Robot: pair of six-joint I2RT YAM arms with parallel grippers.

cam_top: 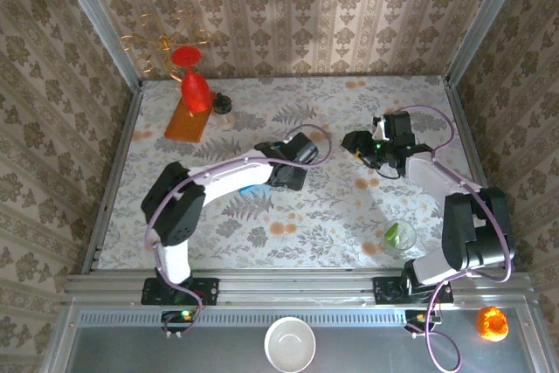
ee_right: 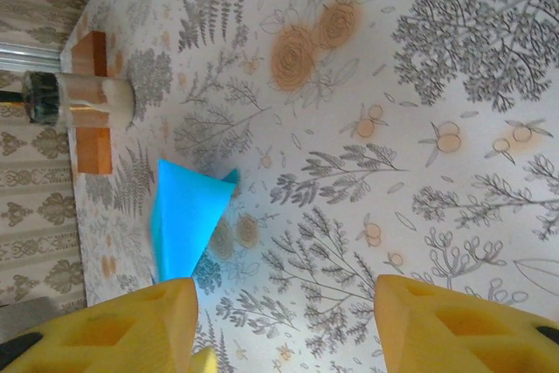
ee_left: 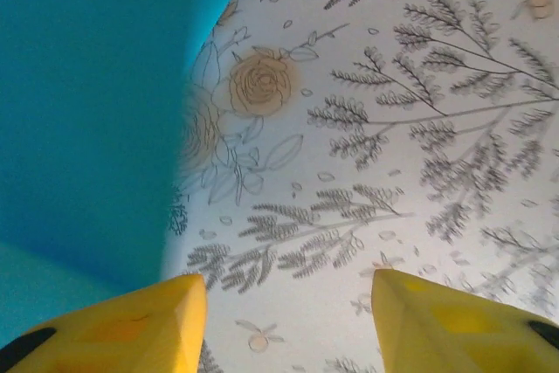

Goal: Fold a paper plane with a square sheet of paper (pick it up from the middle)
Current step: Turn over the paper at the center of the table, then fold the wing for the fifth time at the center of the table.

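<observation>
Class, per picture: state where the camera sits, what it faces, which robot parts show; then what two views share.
Top external: above and behind the bases, looking down on the table; left arm, right arm show.
Left wrist: on left arm, facing the teal paper; left hand open.
Right wrist: on right arm, facing the table; right hand open.
Shared: both wrist views catch teal paper.

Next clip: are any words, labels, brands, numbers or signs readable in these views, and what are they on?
No text can be read anywhere.
The blue paper is plain and unmarked.
The small jar is too small and blurred to show whether it has a label.
The tablecloth and the wallpaper have only floral patterns, with no lettering.
</observation>
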